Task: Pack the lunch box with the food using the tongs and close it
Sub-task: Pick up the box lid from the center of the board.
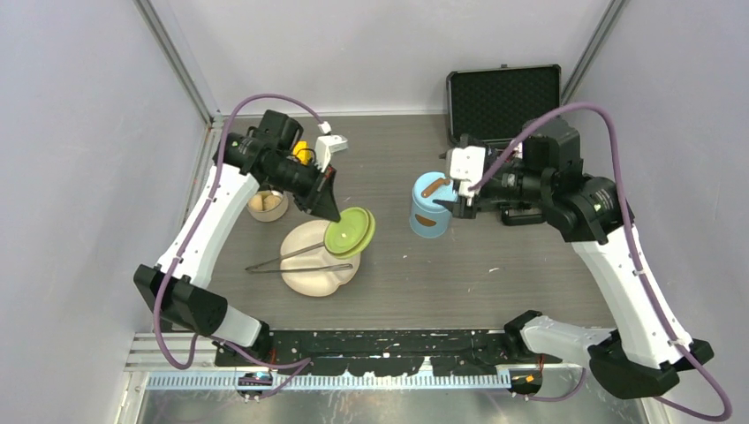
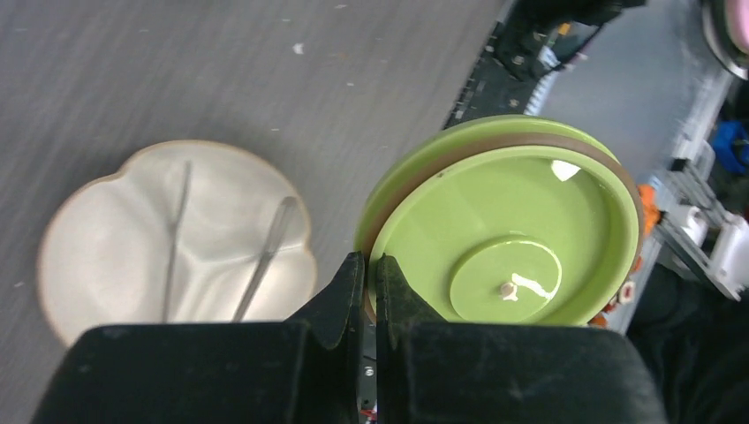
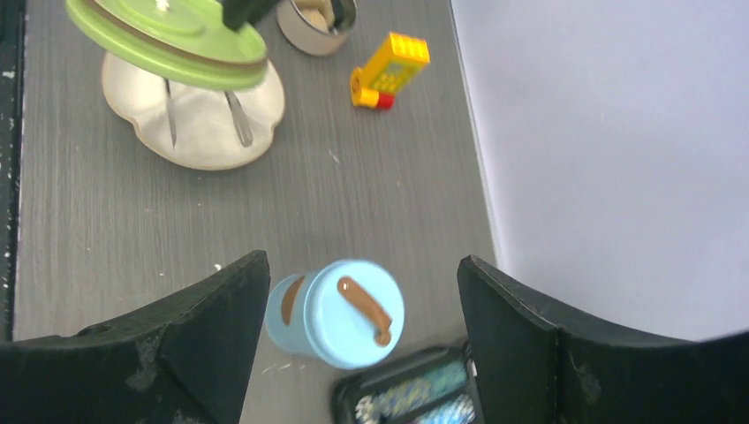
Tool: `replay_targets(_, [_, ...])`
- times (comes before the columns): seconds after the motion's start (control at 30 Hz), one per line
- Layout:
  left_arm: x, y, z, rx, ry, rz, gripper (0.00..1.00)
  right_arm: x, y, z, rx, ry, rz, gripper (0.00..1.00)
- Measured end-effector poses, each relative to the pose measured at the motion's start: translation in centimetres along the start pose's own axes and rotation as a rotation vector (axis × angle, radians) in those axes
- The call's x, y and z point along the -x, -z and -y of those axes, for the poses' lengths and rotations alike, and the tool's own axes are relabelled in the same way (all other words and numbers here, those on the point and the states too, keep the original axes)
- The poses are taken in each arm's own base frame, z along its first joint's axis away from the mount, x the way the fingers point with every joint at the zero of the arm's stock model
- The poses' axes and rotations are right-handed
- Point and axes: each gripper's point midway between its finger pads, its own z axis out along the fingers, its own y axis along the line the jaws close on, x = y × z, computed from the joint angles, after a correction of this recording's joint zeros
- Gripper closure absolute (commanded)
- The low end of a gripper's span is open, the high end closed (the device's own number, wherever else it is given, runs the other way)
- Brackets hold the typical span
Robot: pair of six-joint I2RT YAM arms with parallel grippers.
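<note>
Ok so the left gripper [image 2: 371, 265] is pressed tight on the rim of the green lid [image 2: 512, 238], pinching it by the edge and holding it tilted in the air, right over the far side of the cream plate [image 2: 106, 256]. The tongs [image 2: 265, 256] are just lying on that plate, nobody's touching them, and in the top view the joined end pokes out past the plate's left rim. The steel bowl [image 1: 268, 205] sits w/o its lid, just left of the plate, w/ something beige inside, can't make out what tbh. The blue canister [image 3: 340, 311] stands mid table [image 1: 495, 265] w/ its blue lid and brown handle on. The right gripper [image 3: 362, 265] is spread wide, hovering over the canister; from the wrist cam there's a gap on both sides, so it's not gripping anything. There's a yellow toy [image 3: 389, 71] near the back wall and the black case [image 1: 503, 97] stands open behind the canister.
</note>
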Motion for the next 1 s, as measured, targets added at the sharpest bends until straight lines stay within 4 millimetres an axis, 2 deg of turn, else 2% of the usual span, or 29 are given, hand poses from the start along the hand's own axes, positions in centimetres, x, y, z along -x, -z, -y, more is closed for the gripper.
replay_targets(0.13, [0.0,-0.8,2.5,-0.099,0.006,-0.014,1.0,2.6,-1.1,-2.1,0.082,0.173,0.073,0.18])
replay_targets(0.23, [-0.2,-1.5,3.4,-0.155,0.017,-0.041,1.0,3.6,-2.8,-4.3,0.148,0.301,0.103,0.18])
replay_targets(0.4, [-0.8,-3.1,4.8,-0.237,0.033,-0.104,1.0,3.4,-6.1,-10.4,0.301,0.51,0.126,0.18])
replay_targets(0.5, [-1.1,-3.7,5.5,-0.268,0.034,-0.132,1.0,2.6,-7.3,-12.6,0.343,0.596,0.115,0.19])
replay_targets(0.6, [-1.3,-4.1,6.1,-0.291,0.03,-0.147,1.0,2.3,-8.0,-12.9,0.339,0.661,0.105,0.3])
replay_targets(0.83, [-1.6,-4.3,7.1,-0.319,0.021,-0.165,1.0,2.7,-8.9,-13.4,0.315,0.738,0.121,0.7])
replay_targets(0.87, [-1.6,-4.3,7.1,-0.32,0.022,-0.166,0.96,2.7,-9.0,-13.4,0.314,0.738,0.12,0.75])
replay_targets(0.9, [-1.6,-4.3,7.1,-0.32,0.022,-0.166,0.88,2.7,-9.0,-13.4,0.313,0.735,0.117,0.8])
replay_targets(0.97, [-1.6,-4.3,7.1,-0.319,0.02,-0.164,0.64,2.7,-9.0,-13.3,0.308,0.73,0.116,0.88])
replay_targets(1.0, [-1.5,-4.4,7.0,-0.317,0.02,-0.163,0.56,2.9,-9.1,-13.2,0.299,0.721,0.117,0.91])
